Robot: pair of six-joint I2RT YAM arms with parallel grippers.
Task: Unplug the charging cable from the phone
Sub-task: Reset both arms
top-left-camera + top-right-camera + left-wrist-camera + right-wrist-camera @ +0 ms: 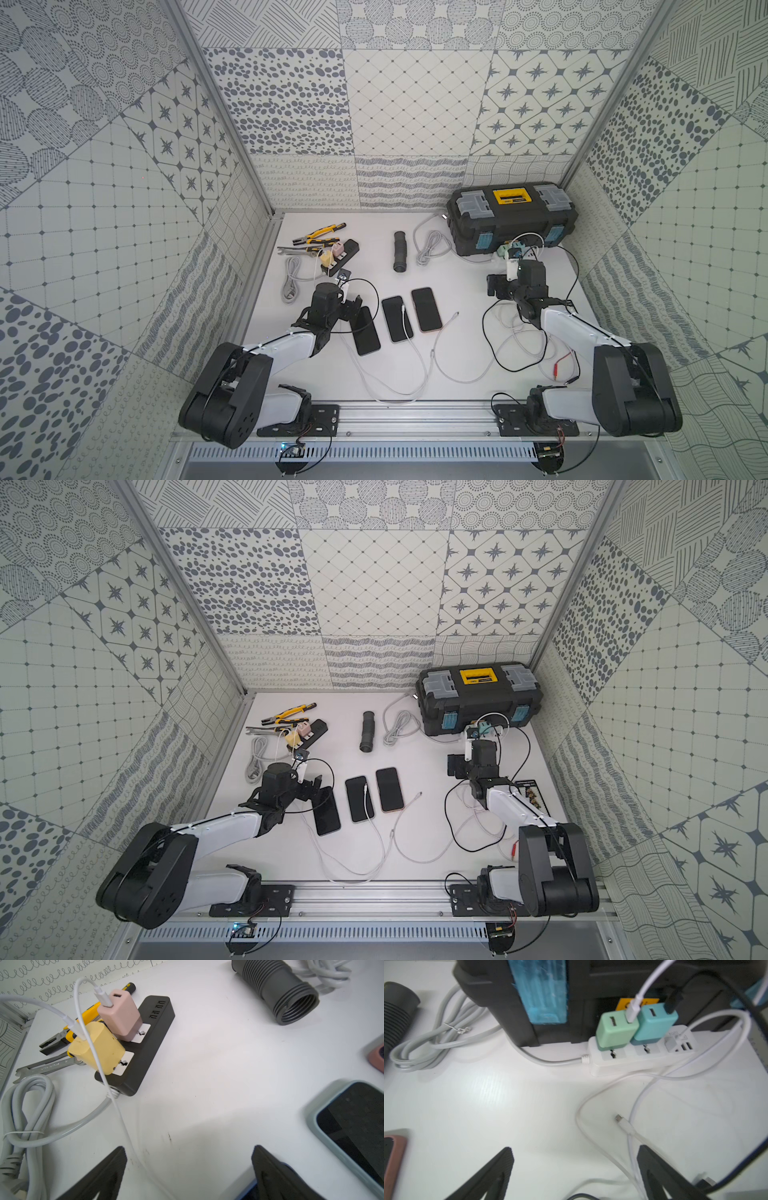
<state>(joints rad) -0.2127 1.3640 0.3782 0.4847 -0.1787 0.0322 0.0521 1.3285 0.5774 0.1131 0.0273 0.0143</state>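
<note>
Three dark-screened phones lie side by side mid-table in both top views: left phone (366, 334), middle phone (397, 319), right phone (426, 309). A white charging cable (405, 328) lies along the middle phone's screen; whether its end sits in a port I cannot tell. Another white cable ends free (456, 314) beside the right phone. My left gripper (353, 308) (190, 1167) hovers open over the left phone's far end, nothing between its fingers. My right gripper (496, 286) (574, 1167) stands open and empty near a loose cable plug (623, 1123).
A black toolbox (511, 220) stands back right, a white power strip (639, 1055) with two green chargers before it. Back left lie a black power strip (149, 1043) with pink and yellow chargers, pliers (320, 232), a coiled grey cord (291, 278). A ribbed hose (400, 251) lies centre.
</note>
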